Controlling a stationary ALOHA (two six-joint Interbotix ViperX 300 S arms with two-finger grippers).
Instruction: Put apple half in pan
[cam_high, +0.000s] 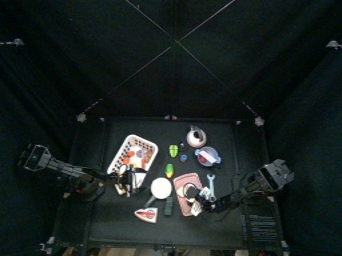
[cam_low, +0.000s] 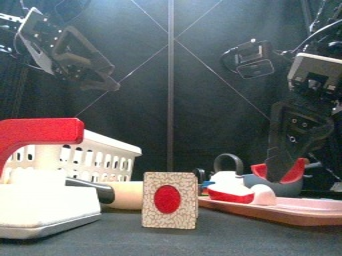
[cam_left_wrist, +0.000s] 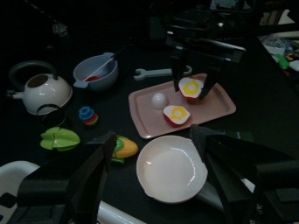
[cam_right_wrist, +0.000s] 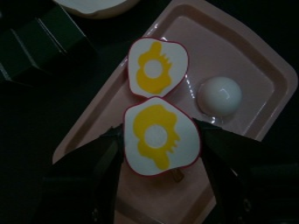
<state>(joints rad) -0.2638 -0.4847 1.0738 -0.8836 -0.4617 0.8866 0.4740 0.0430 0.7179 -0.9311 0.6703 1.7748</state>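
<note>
Two apple halves with red skin and creamy, yellow-centred faces (cam_right_wrist: 162, 133) (cam_right_wrist: 158, 66) are face up, one on a pink tray (cam_right_wrist: 251, 61) next to a white egg (cam_right_wrist: 219, 91), the other just above the tray. My right gripper (cam_right_wrist: 163, 166) is open, with a jaw on each side of the nearer half; it also shows in the left wrist view (cam_left_wrist: 194, 70) and the top view (cam_high: 203, 200). The white round pan (cam_left_wrist: 172, 168) (cam_high: 162, 187) sits left of the tray. My left gripper (cam_left_wrist: 163, 179) is open and empty above the front of the basket.
A white basket (cam_high: 134, 152) stands at the back left. A kettle (cam_left_wrist: 41, 92), a blue bowl (cam_left_wrist: 96, 70), a wrench (cam_left_wrist: 152, 73), a green star (cam_left_wrist: 59, 137) and a small stacked toy (cam_left_wrist: 86, 115) lie behind the pan. A card with a red circle (cam_low: 171, 198) stands at the front.
</note>
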